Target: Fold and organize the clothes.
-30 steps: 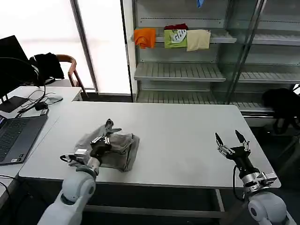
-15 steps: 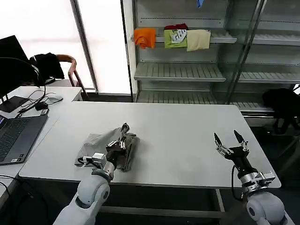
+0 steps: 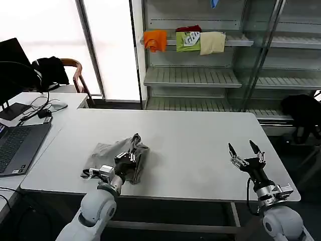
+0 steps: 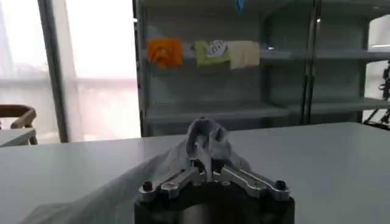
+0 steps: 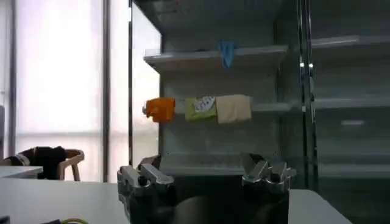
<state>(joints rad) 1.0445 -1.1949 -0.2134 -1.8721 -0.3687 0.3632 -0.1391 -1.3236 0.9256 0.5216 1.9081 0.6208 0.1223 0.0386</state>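
Grey shirt (image 3: 116,158) lies bunched near the table's (image 3: 200,145) front-left edge, a pinch of its cloth clamped in the left gripper (image 3: 126,156), lifted so a fold can be carried over. Since a second ago that pinch has travelled from mid-shirt across to its right side. Right gripper (image 3: 246,152) waits by the table's front-right corner, fingers spread.

One grey shirt (image 3: 118,158) bunched on one white table (image 3: 200,145). Two grippers: left (image 3: 131,146), right (image 3: 246,150). Three folded garments (image 3: 184,41) on the shelf, plus one laptop (image 3: 17,145).
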